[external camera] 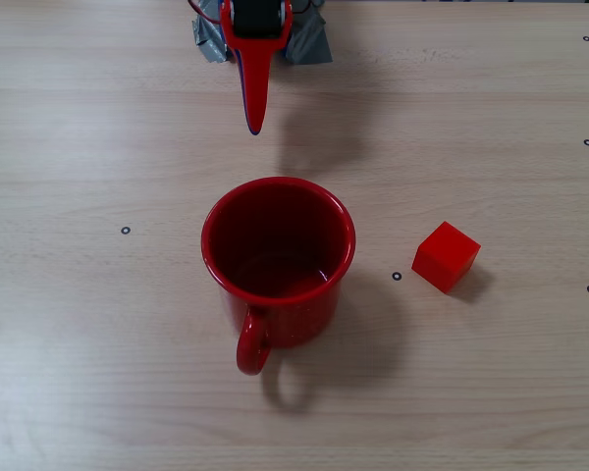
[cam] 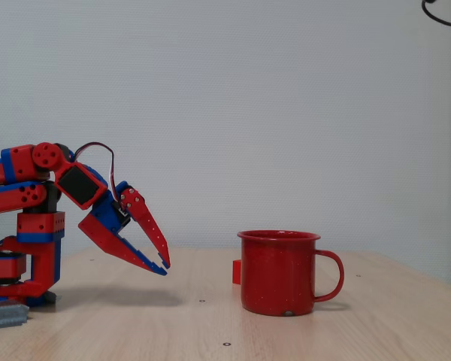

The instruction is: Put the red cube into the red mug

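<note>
Wooden table (external camera: 98, 392), pale and grainy, taking up pretty much the whole overhead fixed view, dotted with tiny black ring marks. Plain white wall (cam: 286, 113) behind it all in the side fixed view.

Red-and-blue arm (cam: 30, 218) next, folded up at the left of the side view, base stuck down with grey tape (external camera: 309, 44) at the far edge of the table in the overhead view. Gripper (cam: 164, 265) hanging off the front, tilted down, tips just above the wood. Jaws shut at the tips, nothing between them, not touching anything.

Red mug (external camera: 278, 260) roughly mid-table, upright, glossy, a bit speckled on the outside, looks empty inside. Handle pointing toward the near edge in the overhead view, off to the right in the side view. Well apart from the gripper.

Red cube (external camera: 446, 256) smallest of the lot, sitting on the table right of the mug in the overhead view, near it but not touching, turned a little corner-on. Only a sliver of it peeking out from behind the mug's left side in the side view (cam: 236, 271).
</note>
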`<state>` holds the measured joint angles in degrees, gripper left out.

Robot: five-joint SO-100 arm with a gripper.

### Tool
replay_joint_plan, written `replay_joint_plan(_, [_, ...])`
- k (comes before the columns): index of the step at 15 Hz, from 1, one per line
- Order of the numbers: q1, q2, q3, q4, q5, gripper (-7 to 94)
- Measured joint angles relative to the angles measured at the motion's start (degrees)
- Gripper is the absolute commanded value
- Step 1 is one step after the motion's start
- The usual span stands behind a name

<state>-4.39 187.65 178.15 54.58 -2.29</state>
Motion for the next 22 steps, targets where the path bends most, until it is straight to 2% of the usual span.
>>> replay_joint_plan(9, [0.0, 0.0, 0.0, 0.0, 0.8, 0])
replay_joint_plan(13, [0.9, -0.8, -0.6, 0.7, -2.0, 0])
replay_joint_plan(15, [0.6, -8.4, -2.8, 1.8, -3.7, 0])
replay_joint_plan(20, [0.6, -21.2, -21.4, 7.4, -6.9, 0])
replay_joint_plan(22, [0.5, -29.4, -31.7, 12.8, -6.5, 0])
